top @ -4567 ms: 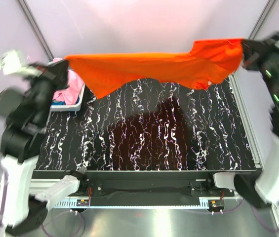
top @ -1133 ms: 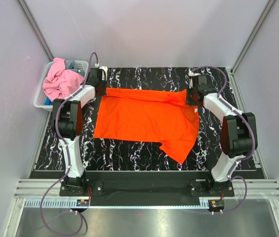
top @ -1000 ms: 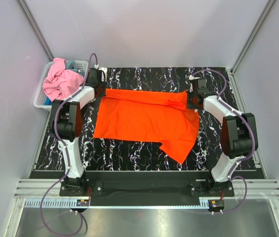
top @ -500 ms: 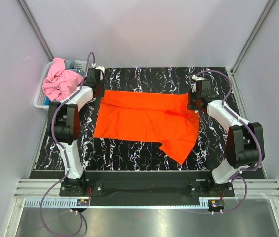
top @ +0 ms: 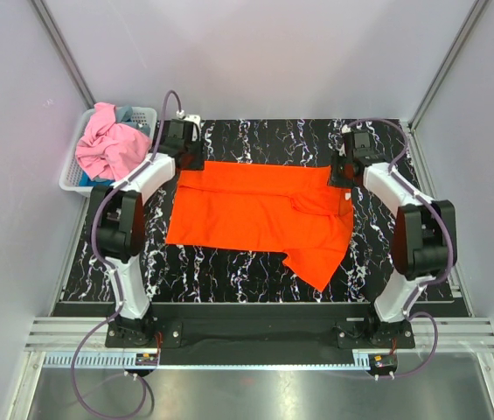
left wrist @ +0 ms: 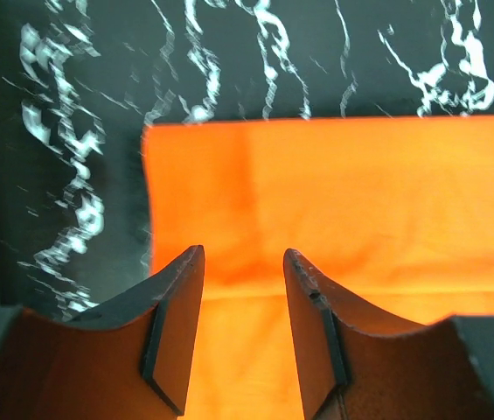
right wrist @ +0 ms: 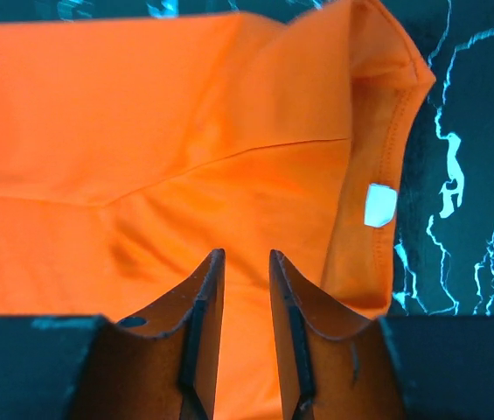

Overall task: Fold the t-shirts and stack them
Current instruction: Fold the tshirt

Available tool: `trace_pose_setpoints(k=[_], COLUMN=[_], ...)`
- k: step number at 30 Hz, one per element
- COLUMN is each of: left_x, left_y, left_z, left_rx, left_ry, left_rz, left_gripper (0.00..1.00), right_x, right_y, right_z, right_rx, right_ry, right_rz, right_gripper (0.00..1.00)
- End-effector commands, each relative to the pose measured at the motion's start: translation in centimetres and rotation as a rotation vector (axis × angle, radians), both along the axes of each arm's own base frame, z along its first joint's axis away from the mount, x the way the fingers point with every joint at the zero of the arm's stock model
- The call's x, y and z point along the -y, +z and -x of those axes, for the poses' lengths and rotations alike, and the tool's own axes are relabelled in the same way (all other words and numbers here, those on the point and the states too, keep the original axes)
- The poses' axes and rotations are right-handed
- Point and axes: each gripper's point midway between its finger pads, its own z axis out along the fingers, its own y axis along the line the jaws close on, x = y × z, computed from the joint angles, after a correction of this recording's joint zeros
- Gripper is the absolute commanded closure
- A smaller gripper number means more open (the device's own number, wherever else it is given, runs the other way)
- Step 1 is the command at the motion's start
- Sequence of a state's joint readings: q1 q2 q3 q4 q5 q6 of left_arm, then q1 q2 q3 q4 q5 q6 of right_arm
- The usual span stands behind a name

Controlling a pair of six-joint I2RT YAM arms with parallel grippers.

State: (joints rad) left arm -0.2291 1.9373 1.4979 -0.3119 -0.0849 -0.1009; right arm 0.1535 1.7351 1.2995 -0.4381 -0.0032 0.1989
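Observation:
The bright orange t-shirt [top: 255, 214] lies spread flat on the black marbled table [top: 255, 136], with one part trailing toward the near right. My left gripper [top: 184, 164] hovers open and empty over its far left corner [left wrist: 255, 192]. My right gripper [top: 344, 173] hovers over its far right corner [right wrist: 229, 131], jaws a little apart with nothing between them; a white label [right wrist: 379, 204] shows at the collar. The light pink t-shirt [top: 107, 144] is bunched in the basket, with the blue-grey t-shirt [top: 125, 114] peeking out behind it.
The white lattice basket [top: 73, 181] stands on the table's far left corner, beside the left arm. Metal frame posts rise at the far left and far right corners. Grey walls close in on three sides.
Earlier both grippers held the orange t-shirt stretched in the air. It now lies on the table. Both grippers have let go of its far corners and drawn back a little.

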Motion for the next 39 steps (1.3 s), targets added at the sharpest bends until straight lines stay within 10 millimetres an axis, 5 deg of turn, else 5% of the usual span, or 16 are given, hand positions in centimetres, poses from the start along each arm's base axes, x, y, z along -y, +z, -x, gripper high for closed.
trace_pose_setpoints(k=[1, 3, 9, 17, 24, 27, 32, 34, 39], left_x=[-0.1, -0.8, -2.4, -1.6, -0.7, 1.0, 1.7, 1.5, 0.8], left_y=[-2.0, -3.3, -6.1, -4.2, 1.3, 1.3, -2.0, -3.3, -5.2], left_z=[0.1, 0.6, 2.6, 3.7, -0.3, -2.5, -4.5, -5.1, -6.3], left_rx=[-0.073, -0.122, -0.243, -0.229, -0.080, -0.043, -0.059, -0.067, -0.089], left_ry=[0.056, 0.105, 0.240, 0.289, 0.269, 0.215, 0.200, 0.197, 0.230], left_rz=[0.031, 0.007, -0.036, 0.067, 0.114, 0.171, 0.166, 0.146, 0.125], left_gripper=[0.53, 0.53, 0.52, 0.49, 0.46, 0.45, 0.45, 0.45, 0.43], right_x=[1.8, 2.9, 4.0, 3.3, 3.0, 3.1, 3.4, 3.8, 6.7], right_y=[-1.3, -1.4, -0.3, -0.3, -1.5, -1.3, -1.8, -1.9, -2.8], right_z=[-1.3, -1.9, -4.5, -8.3, -11.0, -11.3, -11.0, -10.9, -10.6], right_rx=[-0.018, -0.011, 0.040, 0.065, 0.060, 0.060, 0.061, 0.064, 0.072], right_ry=[-0.045, -0.043, -0.006, 0.103, 0.157, 0.147, 0.112, 0.103, 0.015], right_rz=[-0.017, -0.077, -0.209, -0.260, -0.296, -0.297, -0.289, -0.274, -0.221], right_gripper=[0.63, 0.51, 0.47, 0.45, 0.49, 0.50, 0.51, 0.54, 0.98])
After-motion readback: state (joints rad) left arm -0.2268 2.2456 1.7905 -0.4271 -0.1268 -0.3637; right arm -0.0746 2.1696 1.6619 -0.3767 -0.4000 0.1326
